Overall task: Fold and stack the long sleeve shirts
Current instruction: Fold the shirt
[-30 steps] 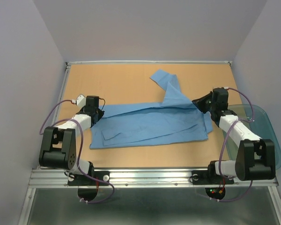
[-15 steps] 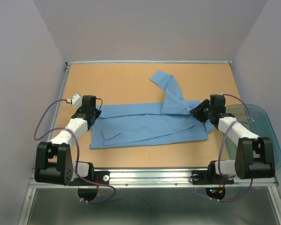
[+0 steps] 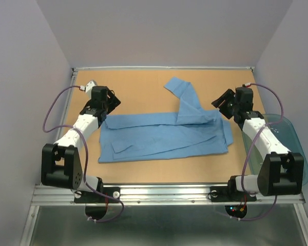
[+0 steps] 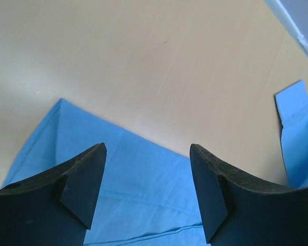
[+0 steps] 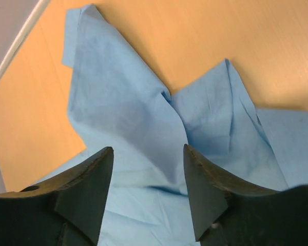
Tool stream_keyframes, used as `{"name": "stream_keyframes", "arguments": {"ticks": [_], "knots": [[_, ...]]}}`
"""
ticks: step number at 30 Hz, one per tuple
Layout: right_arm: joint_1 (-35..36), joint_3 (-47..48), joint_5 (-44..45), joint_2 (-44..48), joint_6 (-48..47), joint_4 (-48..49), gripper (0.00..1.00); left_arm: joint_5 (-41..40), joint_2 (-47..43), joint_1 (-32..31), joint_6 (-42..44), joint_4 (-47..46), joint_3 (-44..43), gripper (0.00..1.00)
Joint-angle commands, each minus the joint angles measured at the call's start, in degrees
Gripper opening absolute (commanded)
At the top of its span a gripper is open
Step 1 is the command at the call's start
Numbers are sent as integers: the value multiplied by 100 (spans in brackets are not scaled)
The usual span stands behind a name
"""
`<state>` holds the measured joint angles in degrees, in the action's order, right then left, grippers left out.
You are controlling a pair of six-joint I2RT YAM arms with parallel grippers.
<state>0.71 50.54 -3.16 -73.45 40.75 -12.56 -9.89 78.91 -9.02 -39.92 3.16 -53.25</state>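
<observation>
**Letting go of a half-folded shirt**

My left gripper (image 3: pixel 112 100) hangs open and empty just off the shirt's (image 3: pixel 164 134) left end; my right gripper (image 3: pixel 224 103) hangs open the same way off its right end; half a second ago the left one sat low at its end, so I judge one lengthwise fold laid and released. The shirt lies as a long band on the table (image 3: pixel 138 86); one sleeve (image 3: pixel 182 92) juts out beyond it, not yet folded; right of the shirt, my arm partly hides the tub (image 3: pixel 293 148); collar and buttons I cannot make out.

Both arms (image 3: pixel 78 129) have white links, black joints, looping purple cables (image 3: pixel 47 119) and black wedge-shaped fingers (image 4: pixel 82 184).
</observation>
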Motion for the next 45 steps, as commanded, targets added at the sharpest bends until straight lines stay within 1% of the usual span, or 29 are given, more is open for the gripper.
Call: {"name": "stream_keyframes", "arguments": {"ticks": [1, 2, 4, 5, 7, 8, 10, 13, 15, 19, 22, 24, 25, 26, 27, 28, 29, 34, 35, 36, 37, 39, 45], "knots": [[-45, 360, 298, -591, 117, 497, 58, 461, 659, -48, 160, -166, -177, 75], [-45, 316, 298, -679, 239, 648, 54, 531, 921, -48, 99, -201, -142, 75], [-53, 176, 255, -1021, 397, 1147, 52, 567, 1273, -39, -24, -280, -80, 73], [-184, 132, 176, -1179, 451, 1202, 50, 585, 1389, -39, -68, -281, -54, 73], [-220, -9, 35, -1591, 521, 1693, 47, 594, 1591, -30, -225, -289, 34, 71], [-229, -62, -9, -1715, 591, 1791, 47, 611, 1757, -21, -279, -281, 78, 70], [-229, -158, -36, -2057, 671, 2054, 47, 637, 1916, 22, -410, -289, 113, 70], [-256, -413, 60, -2226, 715, 2231, 47, 646, 1979, 119, -472, -289, 175, 70], [-308, -572, 175, -2235, 636, 2328, 47, 559, 1961, 163, -473, -272, 210, 70], [-405, -599, 298, -2069, 276, 2302, 50, 418, 1786, 383, -420, -9, 315, 70], [-405, -309, 395, -1805, -207, 2082, 55, 374, 1566, 532, -271, 150, 386, 70], [-405, -72, 1, -1726, -707, 2029, 60, 304, 1329, 541, -122, 176, 377, 70], [-405, 94, -183, -1717, -874, 2029, 61, 321, 1241, 550, 36, 185, 369, 73], [-405, 383, -611, -1760, -1189, 2038, 64, 365, 1084, 541, 150, 185, 316, 75], [-405, 560, -833, -1813, -1305, 2038, 64, 469, 1004, 541, 256, 185, 281, 78], [-405, 718, -1053, -2005, -1385, 2029, 65, 531, 933, 533, 492, 194, 254, 79], [-405, 1042, -1499, -2120, -1542, 2029, 65, 654, 776, 515, 590, 185, 211, 81], [-370, 1870, -2408, -2919, -1912, 2108, 65, 953, 222, 445, 1144, 238, 219, 86], [-361, 1993, -2504, -3173, -2052, 2100, 65, 954, -5, 445, 1292, 255, 280, 90], [-335, 2264, -2758, -3289, -2132, 2091, 64, 1215, -129, 445, 1346, 255, 324, 97], [-317, 2380, -2891, -3394, -2194, 2091, 64, 1252, -261, 445, 1390, 255, 385, 99], [-274, 2696, -3180, -3718, -2343, 2091, 64, 1201, -683, 445, 1373, 247, 587, 99], [-168, 3128, -3463, -4422, -2476, 2047, 63, 1094, -1668, 445, 1233, 168, 1132, 99]]}}
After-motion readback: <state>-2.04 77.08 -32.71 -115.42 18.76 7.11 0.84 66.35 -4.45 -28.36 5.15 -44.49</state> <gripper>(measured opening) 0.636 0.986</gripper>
